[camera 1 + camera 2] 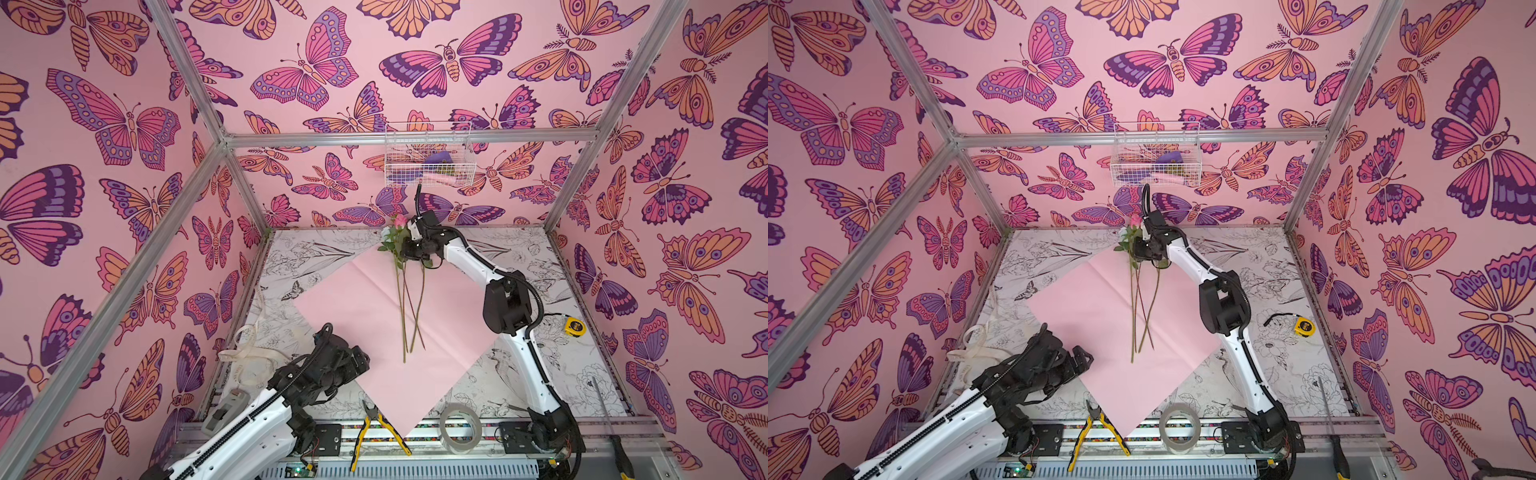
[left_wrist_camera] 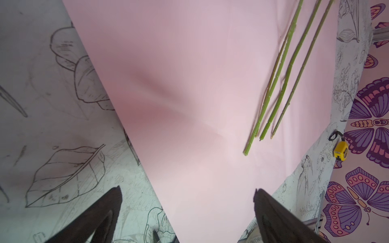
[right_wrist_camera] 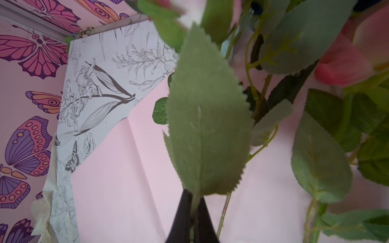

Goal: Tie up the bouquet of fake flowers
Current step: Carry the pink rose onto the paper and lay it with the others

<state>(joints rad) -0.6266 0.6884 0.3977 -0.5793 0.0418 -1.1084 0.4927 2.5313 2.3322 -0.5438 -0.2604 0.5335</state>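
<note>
The fake flowers [image 1: 405, 307] [image 1: 1136, 307] lie on a flat pink paper sheet [image 1: 353, 307] [image 1: 1084, 307] spread as a diamond. Their long green stems [image 2: 280, 84] point toward the front. A pink head [image 1: 400, 220] [image 1: 1135, 220] and the leaves are raised at the far corner. My right gripper [image 1: 409, 249] [image 1: 1144, 251] [image 3: 194, 196] is shut on a thin green stalk just under a large leaf [image 3: 208, 126]; a pink bloom [image 3: 347, 63] hangs close by. My left gripper [image 1: 363, 359] [image 1: 1086, 357] [image 2: 188, 189] hovers open over the sheet's front-left edge, holding nothing. A cream ribbon [image 1: 245, 353] [image 1: 976, 345] lies left of the paper.
A white wire basket [image 1: 428, 158] hangs on the back wall. Yellow-handled pliers [image 1: 376, 428], a roll of clear tape [image 1: 459, 428] and a screwdriver [image 1: 611, 424] lie along the front rail. A yellow tape measure [image 1: 575, 326] [image 2: 341, 151] sits at the right.
</note>
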